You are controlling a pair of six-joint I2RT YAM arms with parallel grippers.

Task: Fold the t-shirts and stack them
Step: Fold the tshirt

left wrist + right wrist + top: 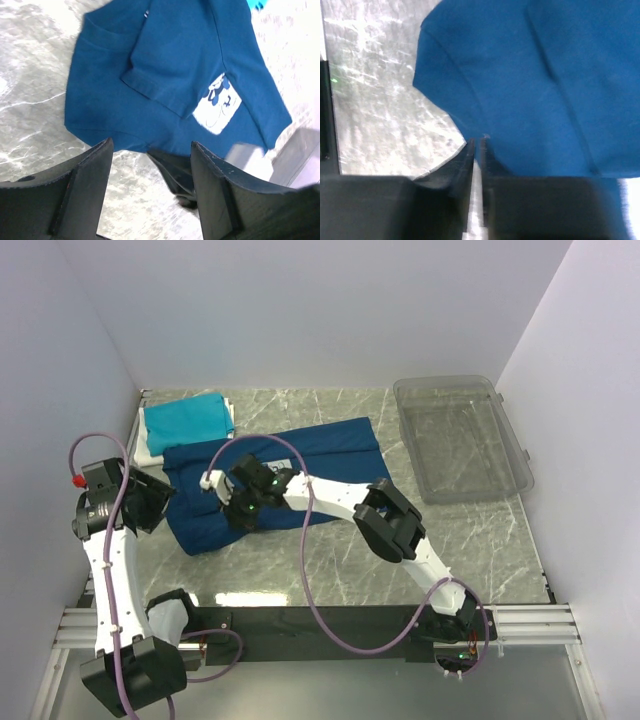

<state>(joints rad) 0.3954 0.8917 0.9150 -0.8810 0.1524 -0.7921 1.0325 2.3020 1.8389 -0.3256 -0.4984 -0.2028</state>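
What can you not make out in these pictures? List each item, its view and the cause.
- Navy shirt print: top view, right arm covers most.
- White shirt: top view, teal shirt lies on it; only an edge shows.
- Cloth inside the shut right gripper: right wrist view, the closed jaws hide it.

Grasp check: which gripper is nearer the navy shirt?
Right. The right gripper is shut on the navy shirt at its near edge; the left gripper hangs open off its left side.
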